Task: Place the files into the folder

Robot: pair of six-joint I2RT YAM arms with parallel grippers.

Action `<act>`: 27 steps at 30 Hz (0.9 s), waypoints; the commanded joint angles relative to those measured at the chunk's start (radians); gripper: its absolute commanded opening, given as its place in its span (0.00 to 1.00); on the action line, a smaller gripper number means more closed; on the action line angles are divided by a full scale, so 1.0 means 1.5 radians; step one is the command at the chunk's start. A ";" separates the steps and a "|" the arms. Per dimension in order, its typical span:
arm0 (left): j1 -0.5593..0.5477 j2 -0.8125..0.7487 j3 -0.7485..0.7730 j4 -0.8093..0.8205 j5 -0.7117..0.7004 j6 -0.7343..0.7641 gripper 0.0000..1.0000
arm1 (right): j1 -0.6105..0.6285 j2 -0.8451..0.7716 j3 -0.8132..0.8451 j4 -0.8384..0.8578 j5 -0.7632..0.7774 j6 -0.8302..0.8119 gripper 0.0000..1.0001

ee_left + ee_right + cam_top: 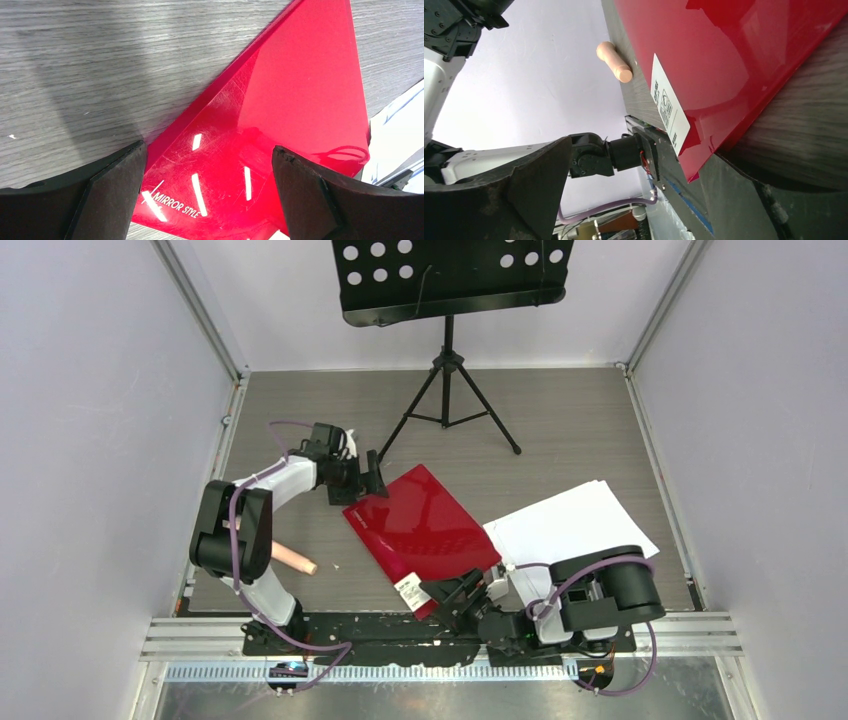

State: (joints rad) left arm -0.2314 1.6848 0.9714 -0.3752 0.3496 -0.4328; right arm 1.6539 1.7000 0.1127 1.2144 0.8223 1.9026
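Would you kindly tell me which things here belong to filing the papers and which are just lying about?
Job in hand:
- the red folder, lying closed
- the white files, spread just right of it

Just lying about:
- the black music stand, at the far side
- the beige peg, at the near left

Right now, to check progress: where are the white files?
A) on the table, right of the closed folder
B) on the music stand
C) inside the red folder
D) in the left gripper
A: the files lie flat to the right of the closed folder, outside its cover.
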 commanded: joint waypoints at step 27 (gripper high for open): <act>-0.014 -0.148 0.034 -0.174 -0.069 -0.054 1.00 | -0.002 -0.165 0.559 -1.104 0.366 -0.617 0.05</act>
State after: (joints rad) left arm -0.2485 1.6085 0.9833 -0.4782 0.3771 -0.4465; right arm 1.5932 1.4048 0.7330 0.0082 1.0878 1.1553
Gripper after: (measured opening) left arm 0.995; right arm 0.073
